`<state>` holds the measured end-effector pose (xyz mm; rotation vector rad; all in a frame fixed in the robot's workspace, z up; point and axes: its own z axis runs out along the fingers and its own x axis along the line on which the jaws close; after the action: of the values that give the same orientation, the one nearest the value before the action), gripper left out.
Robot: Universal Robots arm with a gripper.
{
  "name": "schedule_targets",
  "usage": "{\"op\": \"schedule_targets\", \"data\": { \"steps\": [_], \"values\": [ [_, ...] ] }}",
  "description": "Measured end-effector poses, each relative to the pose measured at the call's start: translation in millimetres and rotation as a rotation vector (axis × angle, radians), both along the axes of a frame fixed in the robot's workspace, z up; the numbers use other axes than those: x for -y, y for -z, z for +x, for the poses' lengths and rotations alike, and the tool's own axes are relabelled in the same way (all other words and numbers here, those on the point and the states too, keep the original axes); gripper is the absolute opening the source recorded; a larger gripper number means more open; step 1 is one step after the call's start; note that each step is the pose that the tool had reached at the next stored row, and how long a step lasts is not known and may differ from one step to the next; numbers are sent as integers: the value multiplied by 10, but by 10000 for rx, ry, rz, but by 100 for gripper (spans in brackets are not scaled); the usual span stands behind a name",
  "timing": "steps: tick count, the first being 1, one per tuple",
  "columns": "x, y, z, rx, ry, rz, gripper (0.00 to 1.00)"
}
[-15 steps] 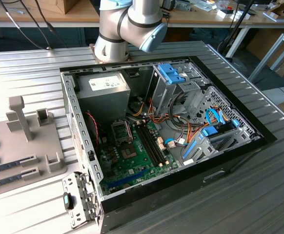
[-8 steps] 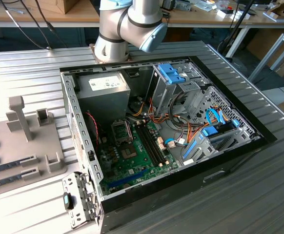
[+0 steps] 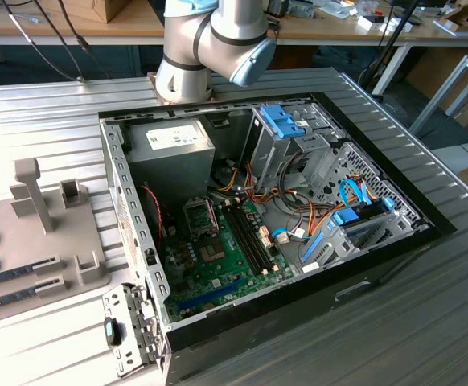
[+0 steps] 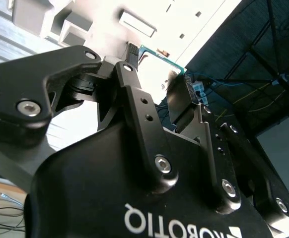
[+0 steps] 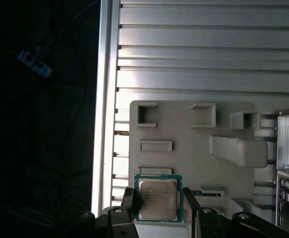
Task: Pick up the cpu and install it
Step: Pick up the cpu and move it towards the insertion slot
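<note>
**One chip clamped in the tool**

Both wrist views show the tool (image 5: 158,208) (image 4: 154,72) closed on the cpu (image 5: 157,196) (image 4: 159,64). Its two black fingers (image 5: 128,206) press on opposite edges of the chip. The silver-grey top and thin green rim face the first wrist view's camera. Beyond the chip in that view lies the grey fixture (image 5: 194,144) with its rectangular pockets, resting on the ribbed metal surface (image 5: 209,49).

In the exterior view the arm (image 3: 210,40) stands at twelve o'clock of the open computer case (image 3: 379,265). The fixture (image 3: 49,233) sits on the surface (image 3: 49,104) at nine o'clock of the case. Inside the case lies the green motherboard (image 3: 226,249), and its square socket (image 3: 202,217) is towards twelve o'clock on the board.
</note>
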<state>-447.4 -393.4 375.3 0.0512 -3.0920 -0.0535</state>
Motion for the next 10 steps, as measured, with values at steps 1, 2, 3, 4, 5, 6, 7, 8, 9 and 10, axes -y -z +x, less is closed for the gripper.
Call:
{"op": "schedule_targets", "data": {
  "steps": [1,2,3,4,5,6,7,8,9,10],
  "values": [
    [0,-5,0,0,0,0,47],
    [0,-9,0,0,0,0,47],
    [0,-16,0,-1,0,0,47],
    [0,-23,0,0,0,0,47],
    [0,-27,0,0,0,0,47],
    [0,-32,0,0,0,1,47],
    [0,-40,0,0,0,1,47],
    [0,-51,0,0,0,1,47],
    [0,-57,0,-1,0,1,47],
    [0,-62,0,-1,0,1,47]
  ]
}}
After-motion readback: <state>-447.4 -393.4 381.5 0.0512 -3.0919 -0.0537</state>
